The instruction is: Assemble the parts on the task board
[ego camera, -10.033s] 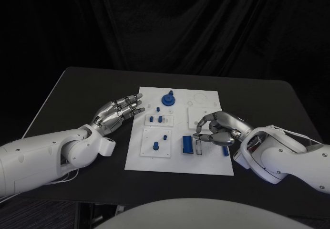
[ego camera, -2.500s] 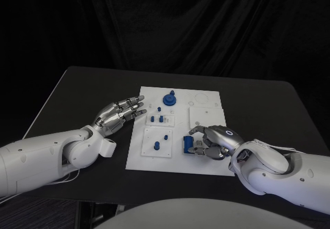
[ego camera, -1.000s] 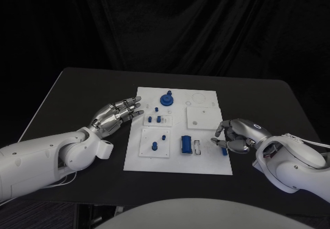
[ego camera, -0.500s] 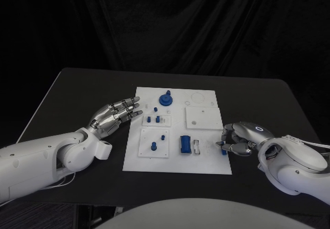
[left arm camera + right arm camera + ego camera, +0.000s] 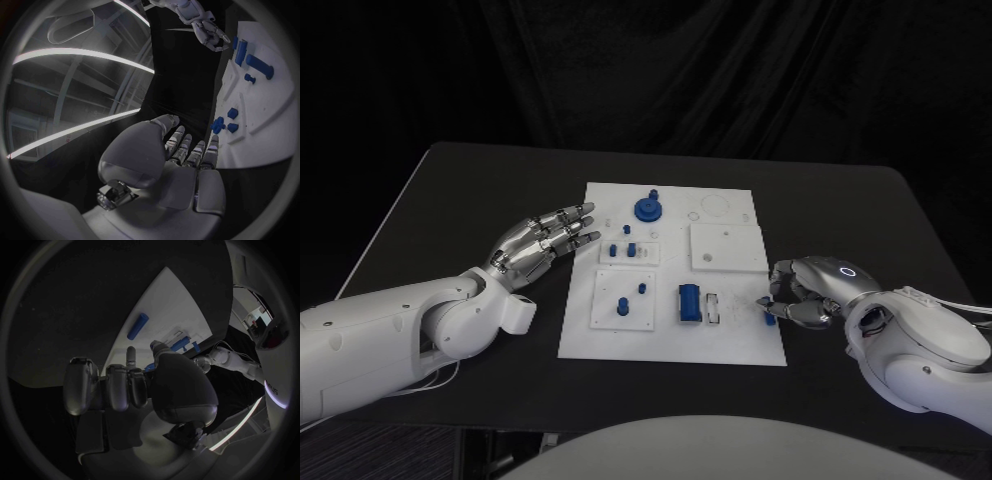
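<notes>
The white task board lies mid-table. On it stand a round blue knobbed part at the far end, small blue pegs, two blue pieces on a raised plate, and a blue block. A short blue bar lies at the board's right edge. My right hand hovers at that edge, fingers curled in, just beside the bar; the right wrist view shows the bar lying free beyond the curled fingers. My left hand floats beside the board's left edge, fingers spread, holding nothing.
A white square plate sits on the board's right half. The black table runs wide on both sides of the board. In the left wrist view the board and my right hand lie beyond the left fingers.
My right hand left the blue block in the board's middle and moved right to the board's edge beside the short blue bar. The left hand stayed put.
</notes>
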Controlling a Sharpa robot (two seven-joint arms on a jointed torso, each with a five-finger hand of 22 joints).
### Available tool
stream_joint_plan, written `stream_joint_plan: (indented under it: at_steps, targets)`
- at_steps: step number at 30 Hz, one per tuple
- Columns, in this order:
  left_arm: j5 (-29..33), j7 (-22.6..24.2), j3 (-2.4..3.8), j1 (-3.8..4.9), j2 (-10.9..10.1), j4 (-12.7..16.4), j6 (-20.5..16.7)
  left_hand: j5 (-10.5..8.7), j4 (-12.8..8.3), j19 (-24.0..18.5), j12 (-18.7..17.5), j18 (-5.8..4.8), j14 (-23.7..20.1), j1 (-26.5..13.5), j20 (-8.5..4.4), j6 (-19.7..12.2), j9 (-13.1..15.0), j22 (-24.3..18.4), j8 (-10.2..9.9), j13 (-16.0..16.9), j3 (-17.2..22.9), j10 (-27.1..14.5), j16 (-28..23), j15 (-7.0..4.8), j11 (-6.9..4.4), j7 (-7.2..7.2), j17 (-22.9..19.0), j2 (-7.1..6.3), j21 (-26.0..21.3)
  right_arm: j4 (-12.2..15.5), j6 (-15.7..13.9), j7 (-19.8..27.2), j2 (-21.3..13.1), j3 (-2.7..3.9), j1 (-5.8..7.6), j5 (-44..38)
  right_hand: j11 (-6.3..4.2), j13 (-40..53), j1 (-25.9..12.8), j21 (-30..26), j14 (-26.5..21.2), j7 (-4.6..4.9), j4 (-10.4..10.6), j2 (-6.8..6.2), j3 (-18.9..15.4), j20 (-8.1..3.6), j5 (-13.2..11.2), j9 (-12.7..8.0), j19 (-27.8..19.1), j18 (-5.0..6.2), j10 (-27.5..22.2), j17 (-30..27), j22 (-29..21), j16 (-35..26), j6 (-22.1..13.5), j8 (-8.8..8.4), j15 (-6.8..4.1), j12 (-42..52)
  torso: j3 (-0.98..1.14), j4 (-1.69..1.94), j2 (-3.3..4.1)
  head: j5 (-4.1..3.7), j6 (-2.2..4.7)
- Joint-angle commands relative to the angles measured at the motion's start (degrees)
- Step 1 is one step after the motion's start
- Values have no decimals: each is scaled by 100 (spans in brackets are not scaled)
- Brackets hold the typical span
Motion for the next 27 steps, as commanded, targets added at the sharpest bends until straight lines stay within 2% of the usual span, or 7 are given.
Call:
stream_joint_plan:
  at_steps: [1,6,8,12,24,25,27]
  targets:
    - [6,59,4,-8,9,7,38,33,-3,34,30,-12,37,-31,20,39,5,8,38,8,30,18,18,22,35,-3,8,-35,-5,11,120,-261,-7,0,-42,-211,-33,1509,-70,-37,410,-4,6,3,-30,-26,-36,17,194,84,617,438,1095,-41,-28,33,-31,30,1,-3,-2,-11,-1]
    - [6,55,4,-8,16,6,45,33,-3,34,30,-12,37,-31,20,39,5,8,38,8,30,18,18,22,35,-3,8,-35,-5,-16,133,-281,8,0,-118,-220,-34,1509,-106,-39,408,-7,7,29,-25,-27,21,36,193,85,617,431,1094,-46,-33,32,-32,30,2,1,-3,2,-1]
    - [6,54,4,-8,14,5,46,33,-3,34,30,-12,37,-31,20,39,5,8,38,8,30,18,18,22,35,-3,8,-35,-5,-34,139,-287,18,0,-140,-221,-35,1509,-133,-49,407,-6,1,54,-6,-28,162,58,191,86,617,425,1091,-50,-48,8,-33,30,1,0,-5,4,-1]
    - [6,51,4,-9,11,-1,49,33,-1,34,31,-12,36,-32,20,35,5,6,37,8,35,19,18,24,37,-3,8,-38,-5,-71,161,-302,43,0,-175,-223,-29,1509,-155,-50,406,0,3,73,11,-27,262,63,191,86,617,418,1092,-53,-62,-28,-30,30,0,6,-4,-12,-1]
    - [6,38,4,-12,27,-13,65,33,-1,34,31,-12,36,-32,20,35,5,6,37,8,35,19,18,24,37,-3,8,-38,-5,-155,216,-267,165,0,-201,-173,-11,1509,-150,-59,406,22,-9,101,77,-17,461,24,191,87,617,414,1090,-55,-70,-178,-16,30,1,1,-4,-3,-1]
    - [6,36,4,-12,27,-14,66,33,-1,34,31,-12,36,-32,20,35,5,6,37,8,35,19,18,24,37,-3,8,-38,-5,-163,226,-257,178,0,-202,-157,-8,1509,-143,-58,407,25,-10,99,88,-15,495,14,191,86,617,417,1091,-54,-61,-203,-14,30,1,3,-3,-6,-1]
    - [6,34,4,-12,28,-13,67,33,-1,34,31,-12,36,-32,20,35,5,6,37,8,35,19,18,24,37,-3,8,-38,-5,-173,246,-247,196,0,-204,-136,-4,1509,-63,-53,408,36,-20,81,165,-8,789,-31,194,84,617,419,1093,-52,11,-311,-9,30,2,3,-2,-6,-1]
